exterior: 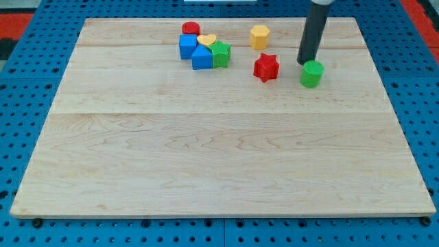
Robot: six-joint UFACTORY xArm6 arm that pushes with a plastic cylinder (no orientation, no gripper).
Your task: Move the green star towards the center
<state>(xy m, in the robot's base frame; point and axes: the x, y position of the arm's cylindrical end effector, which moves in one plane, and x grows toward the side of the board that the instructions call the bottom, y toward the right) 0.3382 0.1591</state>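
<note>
Green star: task item, not yet engaged, standing near the board's top edge about midway between its top corners.

- My tip: bare rod end with nothing to open or clench, holding nothing. It is planted near the top right corner, just beside the green round block on that block's upper-left side; whether they touch cannot be told.
- Red star: next toward the view's left, between the tip and the task item.
- Yellow hexagon: above the red star, nearer the top edge.
- Green star's cluster: a blue block presses its left side, the yellow heart sits at its upper left, and a second blue block and a red round block lie beyond.

Governing relation: the star lies well apart from the tip, toward the view's left. The board's centre lies from the star toward the bottom edge. By my judgement the tip must reach the star's top-edge side before pushing.
</note>
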